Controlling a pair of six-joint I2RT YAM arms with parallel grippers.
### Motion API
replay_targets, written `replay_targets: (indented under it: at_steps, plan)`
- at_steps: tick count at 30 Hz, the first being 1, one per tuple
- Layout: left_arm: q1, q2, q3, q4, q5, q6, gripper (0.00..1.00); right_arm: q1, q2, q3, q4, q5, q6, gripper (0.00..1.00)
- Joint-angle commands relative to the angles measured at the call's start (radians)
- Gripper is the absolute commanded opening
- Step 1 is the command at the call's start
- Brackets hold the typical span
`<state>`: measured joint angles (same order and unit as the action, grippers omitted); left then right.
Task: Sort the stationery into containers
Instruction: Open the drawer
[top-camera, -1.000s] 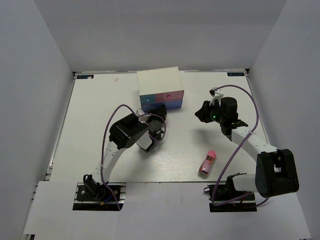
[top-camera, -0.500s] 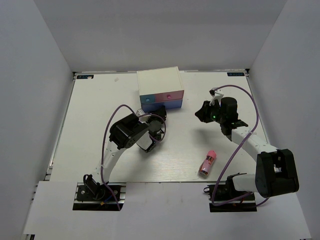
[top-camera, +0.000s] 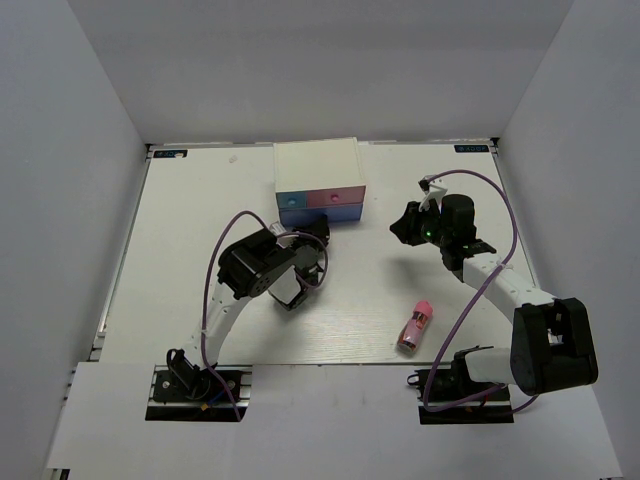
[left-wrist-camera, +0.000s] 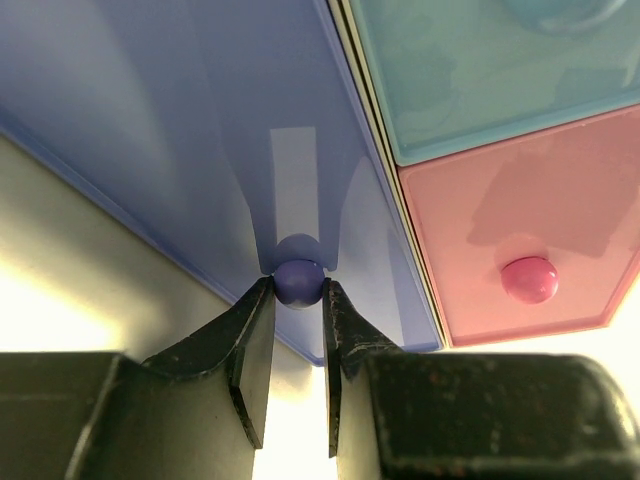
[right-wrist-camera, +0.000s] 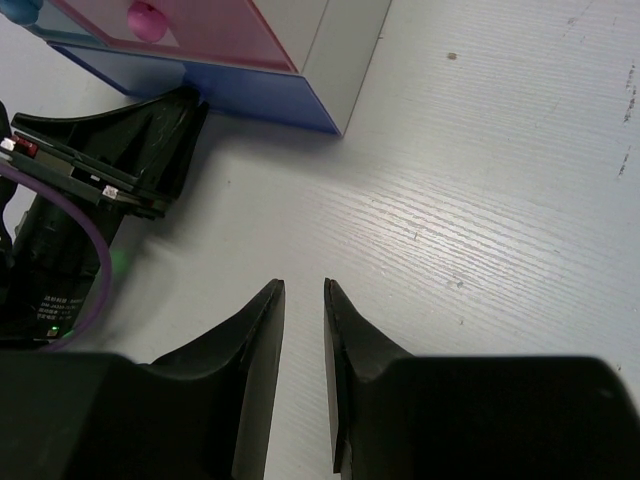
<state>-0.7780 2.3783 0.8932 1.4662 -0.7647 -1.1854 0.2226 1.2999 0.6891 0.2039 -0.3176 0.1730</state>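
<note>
The white drawer chest (top-camera: 318, 162) stands at the back middle, its light blue, pink and periwinkle fronts facing me. My left gripper (top-camera: 317, 228) (left-wrist-camera: 297, 285) is shut on the small knob (left-wrist-camera: 298, 281) of the wide periwinkle drawer (left-wrist-camera: 200, 150). A pink tube (top-camera: 415, 326) lies on the table at the front right. Right of the chest, over bare table, my right gripper (top-camera: 407, 224) (right-wrist-camera: 303, 290) is nearly shut, with a thin slit between its fingers and nothing in it. No highlighters or blue-grey pot are in view.
The white table (top-camera: 200, 230) is walled in by grey panels on three sides. In the right wrist view the chest's white side (right-wrist-camera: 340, 50) and my left gripper's black body (right-wrist-camera: 110, 150) are at the upper left.
The left wrist has shifted slightly toward me at the chest's front, now holding the knob. The right arm and the pink tube have not moved.
</note>
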Motion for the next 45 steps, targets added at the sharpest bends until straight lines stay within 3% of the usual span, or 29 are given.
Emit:
replay_targets:
  at_steps: [1,5,6,11,15,19,28,45]
  plan:
    - [-0.012,-0.007,-0.059,0.056,0.005,0.033,0.11,-0.003,0.004,-0.010,0.020,-0.014,0.000,0.29]
    - [-0.012,-0.007,-0.068,0.065,0.005,0.033,0.10,-0.003,0.004,-0.010,0.026,-0.035,-0.001,0.29]
    - [-0.012,-0.016,-0.068,0.065,0.014,0.033,0.10,-0.005,0.001,-0.007,0.025,-0.110,-0.024,0.29]
    - [-0.012,-0.016,-0.068,0.065,0.024,0.033,0.10,0.009,0.015,0.032,0.058,-0.325,-0.128,0.13]
    - [-0.021,-0.016,-0.068,0.065,0.024,0.033,0.10,0.018,0.113,0.148,-0.001,-0.414,-0.269,0.08]
    - [-0.021,-0.016,-0.077,0.065,0.033,0.033,0.09,0.043,0.168,0.219,-0.014,-0.413,-0.418,0.08]
    - [-0.021,-0.016,-0.077,0.074,0.033,0.033,0.07,0.078,0.389,0.521,-0.123,-0.374,-0.449,0.07]
    - [-0.021,-0.034,-0.106,0.083,0.061,0.033,0.07,0.132,0.510,0.648,-0.124,-0.236,-0.422,0.07]
